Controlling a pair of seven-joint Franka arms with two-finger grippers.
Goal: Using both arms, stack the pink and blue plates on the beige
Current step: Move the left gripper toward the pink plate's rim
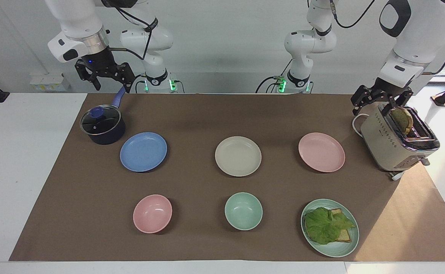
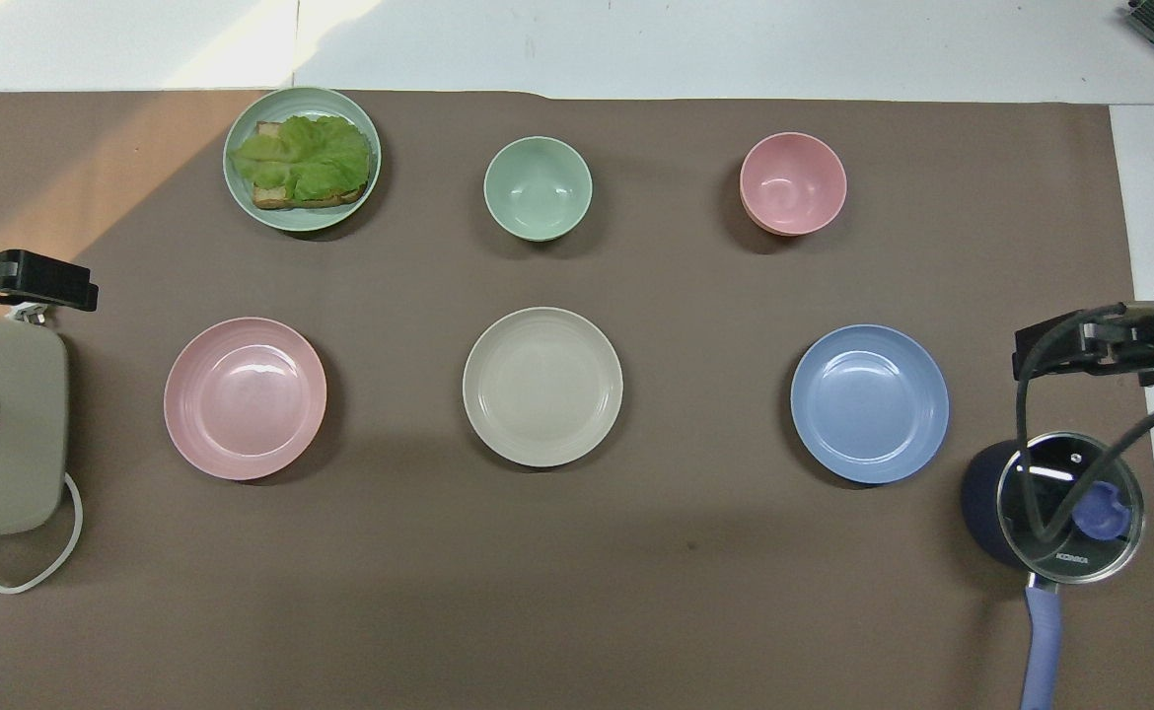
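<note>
The beige plate (image 1: 238,156) lies mid-worktop. In the facing view, the blue plate (image 1: 143,152) sits at its 9 o'clock beside a lidded saucepan (image 1: 102,125), and the pink plate (image 1: 321,152) at its 3 o'clock near the toaster (image 1: 397,142). All three plates lie apart. The right pincer (image 1: 106,78) hangs wide and empty near the saucepan. The left pincer (image 1: 378,99) hangs wide and empty over the toaster.

We see a robotics laboratory staged as a kitchen: two white robot arms (image 1: 150,42) are bolted at the edge of a white table (image 1: 24,160) covered with brown paper (image 1: 207,114), bearing a toaster (image 1: 395,142), a saucepan (image 1: 102,125) and plain dishes.
</note>
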